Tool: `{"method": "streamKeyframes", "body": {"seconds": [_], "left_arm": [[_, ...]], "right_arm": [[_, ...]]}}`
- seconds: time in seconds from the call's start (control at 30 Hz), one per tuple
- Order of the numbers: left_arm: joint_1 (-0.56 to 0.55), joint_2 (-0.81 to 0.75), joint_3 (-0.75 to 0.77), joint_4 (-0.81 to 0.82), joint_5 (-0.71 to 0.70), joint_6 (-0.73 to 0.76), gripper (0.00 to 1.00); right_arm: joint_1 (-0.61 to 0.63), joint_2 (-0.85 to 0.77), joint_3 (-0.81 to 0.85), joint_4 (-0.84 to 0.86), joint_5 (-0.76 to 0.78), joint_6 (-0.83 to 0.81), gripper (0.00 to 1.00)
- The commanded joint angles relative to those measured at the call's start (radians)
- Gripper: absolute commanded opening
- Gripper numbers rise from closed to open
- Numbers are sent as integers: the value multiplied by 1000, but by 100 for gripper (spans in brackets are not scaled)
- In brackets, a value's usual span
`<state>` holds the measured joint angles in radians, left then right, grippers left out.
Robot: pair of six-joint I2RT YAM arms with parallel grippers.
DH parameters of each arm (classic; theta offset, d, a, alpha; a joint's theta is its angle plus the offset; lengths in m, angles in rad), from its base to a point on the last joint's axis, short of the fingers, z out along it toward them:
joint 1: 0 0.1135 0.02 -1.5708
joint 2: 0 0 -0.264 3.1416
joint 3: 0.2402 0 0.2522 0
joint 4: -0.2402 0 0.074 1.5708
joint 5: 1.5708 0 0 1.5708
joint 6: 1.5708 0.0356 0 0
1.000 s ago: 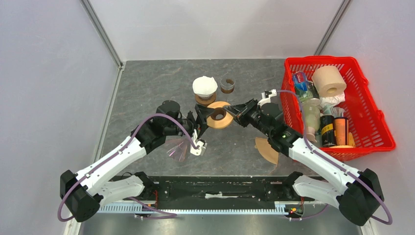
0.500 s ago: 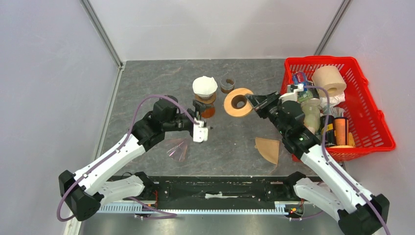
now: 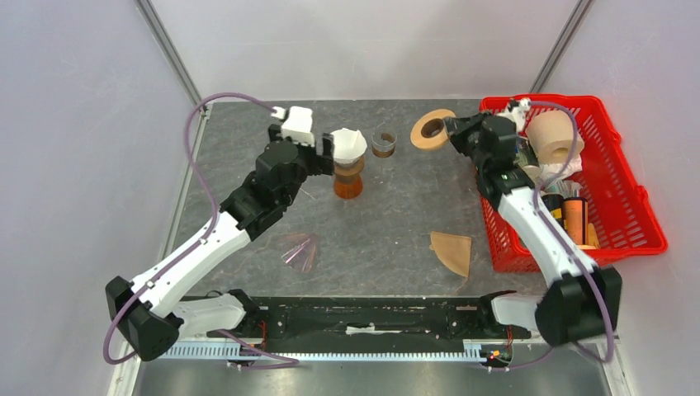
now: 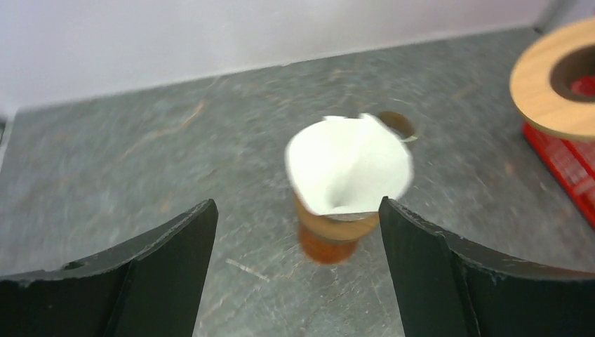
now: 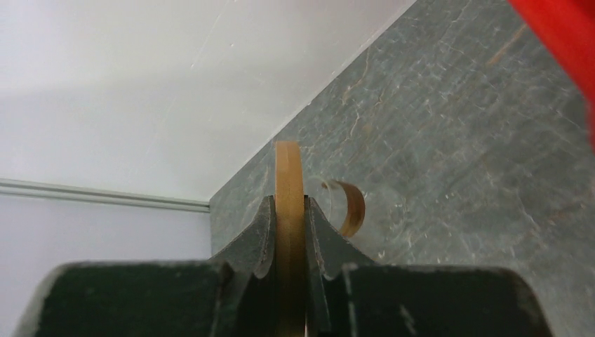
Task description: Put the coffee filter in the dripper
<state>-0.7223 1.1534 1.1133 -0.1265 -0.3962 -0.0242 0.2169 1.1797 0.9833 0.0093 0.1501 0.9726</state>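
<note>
From above, the left gripper [image 3: 328,155] reaches to the far middle of the table [image 3: 248,165], just beside the white filter [image 3: 347,144]. That filter sits as an open cone in the amber dripper [image 3: 347,181], which stands upright. A brown filter [image 3: 452,250] lies flat on the near right of the table, well apart from the dripper. The right gripper [image 3: 450,132] is up by the far edge and pinches a wooden ring [image 3: 431,129] by its rim, next to the red basket [image 3: 627,247] full of bottles and a paper roll [image 3: 555,136]. A small band [image 3: 383,142] stands between the dripper and the ring. A clear plastic scrap [image 3: 299,249] lies near the left arm.

On the left wrist camera, the fingers [image 4: 140,281] are spread wide with nothing touching them. The white filter [image 4: 349,165] stands ahead between them, seated in the dripper [image 4: 330,242]. The wooden ring [image 4: 558,88] hangs at the upper right, over the basket's edge [image 4: 561,151].

On the right wrist camera, the two fingers [image 5: 261,239] are clamped tight on the wooden ring [image 5: 288,175], seen edge-on and upright. The band [image 5: 349,203] stands on the table just past it, and a blurred strip of the basket [image 5: 561,42] crosses the top right corner.
</note>
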Motion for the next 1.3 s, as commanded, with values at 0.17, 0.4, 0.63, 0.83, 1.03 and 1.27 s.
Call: {"method": "streamKeyframes", "body": {"seconds": [0.17, 0.4, 0.63, 0.83, 1.03, 1.27], "left_arm": [[190, -155, -158, -233, -268, -632, 92], [192, -268, -339, -320, -188, -805, 88], [191, -375, -424, -412, -208, -836, 88], [192, -402, -470, -427, -216, -868, 89], [193, -382, -464, -438, -201, -875, 89], [193, -400, -467, -452, -183, -885, 89]], "right_arm": [[-10, 448, 310, 283, -230, -16, 0], [-8, 645, 398, 360, -325, 68, 4], [5, 712, 402, 395, -376, 94, 10], [19, 743, 398, 408, -401, 121, 11], [31, 764, 388, 414, -390, 124, 14], [32, 781, 382, 423, -385, 124, 20]]}}
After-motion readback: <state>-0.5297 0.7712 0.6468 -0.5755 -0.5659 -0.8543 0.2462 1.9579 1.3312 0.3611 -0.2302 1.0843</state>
